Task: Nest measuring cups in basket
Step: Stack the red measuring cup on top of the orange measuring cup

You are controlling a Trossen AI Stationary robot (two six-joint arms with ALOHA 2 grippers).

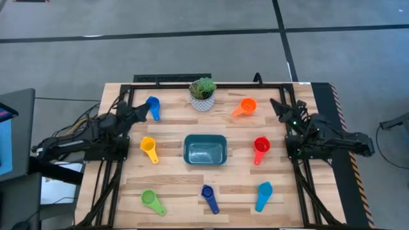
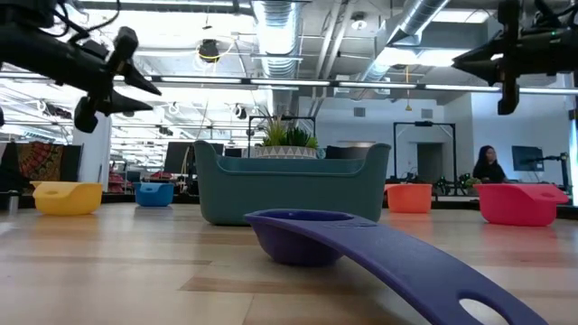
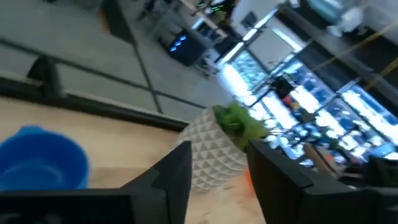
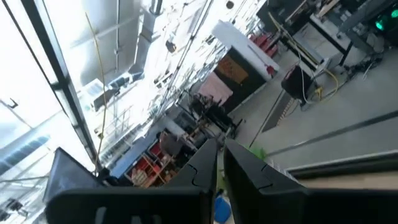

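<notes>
- While both arms are hanging above the table edges, the basket (image 1: 205, 151) is sitting mid-table with no cup in it.
- Left gripper (image 1: 142, 112) is hovering near the blue cup (image 1: 153, 106), fingers parted, holding nothing.
- Right gripper (image 1: 278, 106) is waiting beside the orange cup (image 1: 246, 106), fingers nearly together, empty.
- Remaining measuring cups are lying scattered around the basket.

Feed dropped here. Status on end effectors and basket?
Left end effector open, empty, near blue plastic measuring cup. Right end effector nearly shut, empty. Dark teal rectangular basket empty, unobstructed.
</notes>
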